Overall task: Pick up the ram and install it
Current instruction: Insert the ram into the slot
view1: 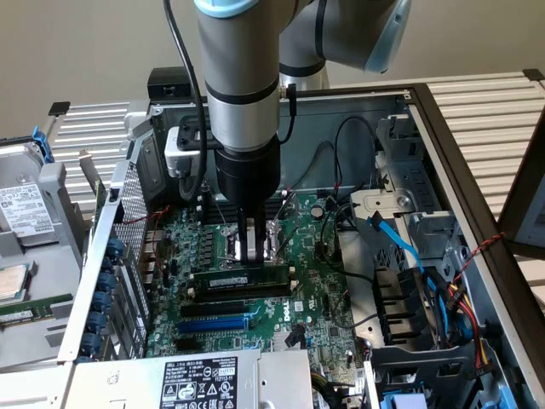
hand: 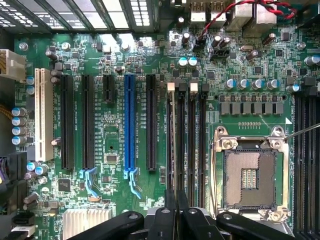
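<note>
1. Pinching with its fingers almost closed, the gripper has the thin top edge of the ram (or so it looks).
2. The ram stands in a black slot near the middle of the motherboard, beside the blue slot.
3. Picking up looks done. I cannot tell if the ram is pushed fully in.

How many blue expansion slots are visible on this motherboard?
1: the blue expansion slot lies mid-board, flanked by black slots; the arm could hide more.
</note>
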Robot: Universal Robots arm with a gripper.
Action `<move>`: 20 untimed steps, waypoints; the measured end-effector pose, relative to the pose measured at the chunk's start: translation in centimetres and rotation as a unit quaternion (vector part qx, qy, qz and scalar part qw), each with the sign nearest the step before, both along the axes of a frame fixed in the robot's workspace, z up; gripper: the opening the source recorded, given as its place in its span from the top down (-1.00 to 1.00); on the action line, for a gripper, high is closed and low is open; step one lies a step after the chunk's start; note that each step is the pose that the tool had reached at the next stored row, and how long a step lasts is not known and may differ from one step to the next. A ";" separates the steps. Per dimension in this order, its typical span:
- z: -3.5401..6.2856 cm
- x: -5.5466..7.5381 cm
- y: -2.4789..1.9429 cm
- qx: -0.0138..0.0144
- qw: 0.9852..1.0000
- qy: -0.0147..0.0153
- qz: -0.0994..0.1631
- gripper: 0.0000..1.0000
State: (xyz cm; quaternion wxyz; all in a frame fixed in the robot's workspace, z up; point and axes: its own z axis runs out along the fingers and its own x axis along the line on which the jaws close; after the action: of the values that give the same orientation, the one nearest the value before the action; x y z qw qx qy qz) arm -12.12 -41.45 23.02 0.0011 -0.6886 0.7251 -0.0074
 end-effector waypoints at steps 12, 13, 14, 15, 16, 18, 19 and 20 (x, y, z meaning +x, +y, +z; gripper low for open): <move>-0.11 -0.2 0.00 -0.001 1.000 0.000 -0.001 0.76; -0.12 -0.2 0.00 -0.001 1.000 0.000 -0.001 0.76; -0.12 -0.2 0.00 -0.001 1.000 0.000 -0.002 0.76; -0.12 -0.2 0.00 -0.001 1.000 0.000 -0.004 0.76; -0.11 -0.2 0.00 -0.001 1.000 0.000 -0.006 0.76; 0.00 -0.3 -0.01 -0.001 1.000 0.000 -0.009 0.76; 0.03 -0.3 -0.01 -0.001 1.000 0.000 -0.010 0.76; 0.03 -0.3 -0.02 -0.001 1.000 0.000 -0.011 0.76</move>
State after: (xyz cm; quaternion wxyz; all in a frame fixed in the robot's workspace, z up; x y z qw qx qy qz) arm -12.39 -41.47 23.06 0.0008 -0.6803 0.7329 -0.0081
